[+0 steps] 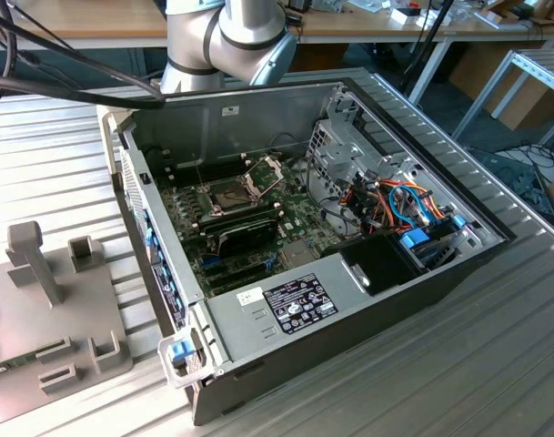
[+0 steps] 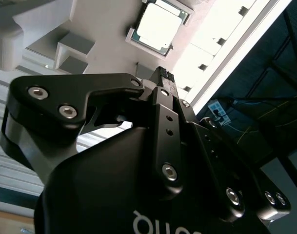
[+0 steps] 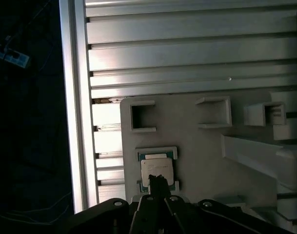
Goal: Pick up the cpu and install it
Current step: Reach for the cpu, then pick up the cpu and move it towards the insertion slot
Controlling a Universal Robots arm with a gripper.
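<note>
- The gripper (image 2: 164, 74) is seen in both wrist views with its fingers drawn together and nothing held between them. It is poised well above the cpu (image 3: 153, 168), without touching it.
- The cpu is found lying flat in a shallow square holder (image 3: 157, 151) on the grey plate (image 3: 197, 146). This plate is seen low at the exterior view's left (image 1: 76, 309), close beside the computer case (image 1: 304, 314).
- If the arm were lowered with the fingers closed like this, the metal top would probably be pressed or scratched rather than gripped.
- Little room seems to be left by the holder's rim around the chip. A finger could be caught on the rim, and the chip could be levered up crooked.
- A thin, smooth chip is likely to be pinched only by its edges, so it could be tilted or dropped if gripped off centre.
- The socket (image 1: 229, 196) is seen open near the middle of the exterior view, with its frame (image 1: 264, 169) raised. A chip set down skewed could damage the contacts.
</note>
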